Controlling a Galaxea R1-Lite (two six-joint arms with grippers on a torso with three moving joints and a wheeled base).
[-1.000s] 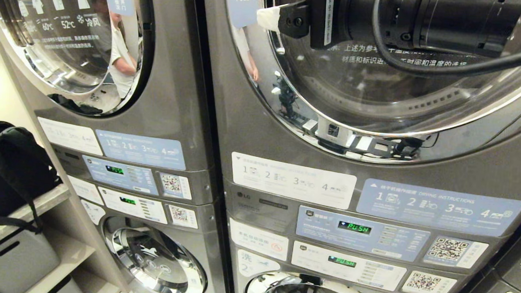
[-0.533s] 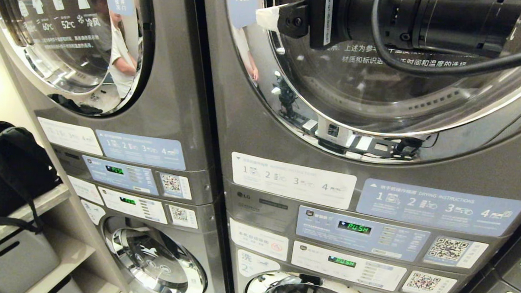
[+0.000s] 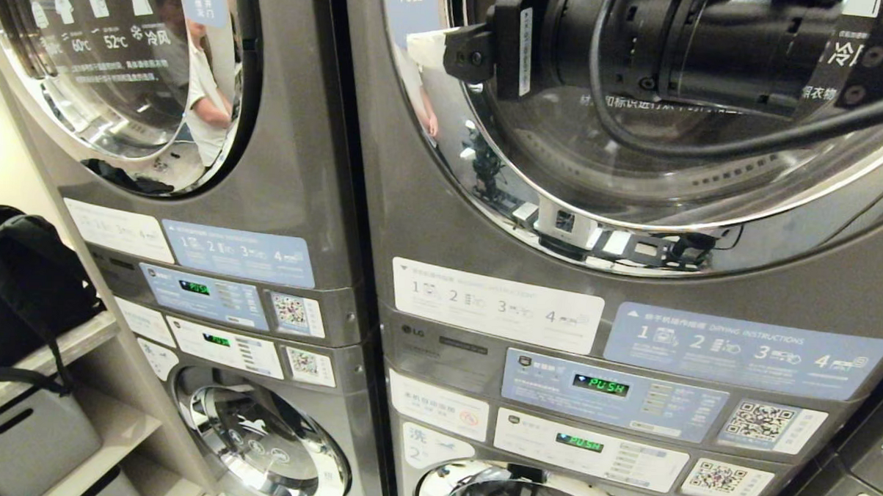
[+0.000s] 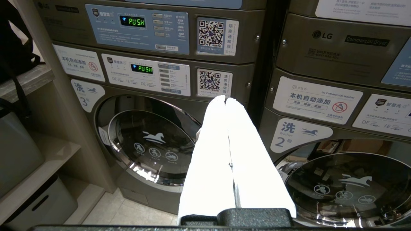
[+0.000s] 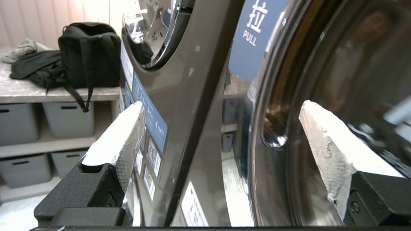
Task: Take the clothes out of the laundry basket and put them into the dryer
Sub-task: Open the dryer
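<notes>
The right end effector (image 5: 221,122) slides leftward across the dryer door (image 3: 635,174) toward the blue PULL label (image 5: 253,32), fingers spread wide and straddling the door's chrome rim, gripping nothing. The left end effector (image 4: 225,100) hangs low, fingers pressed together, facing the washers (image 4: 151,141). Some clothes lie on the shelf at left, with grey bins below.

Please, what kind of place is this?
Most likely a self-service laundromat: stacked LG commercial machines stand side by side, each with a payment QR code sticker, numbered instruction labels and a display reading PUSH.
</notes>
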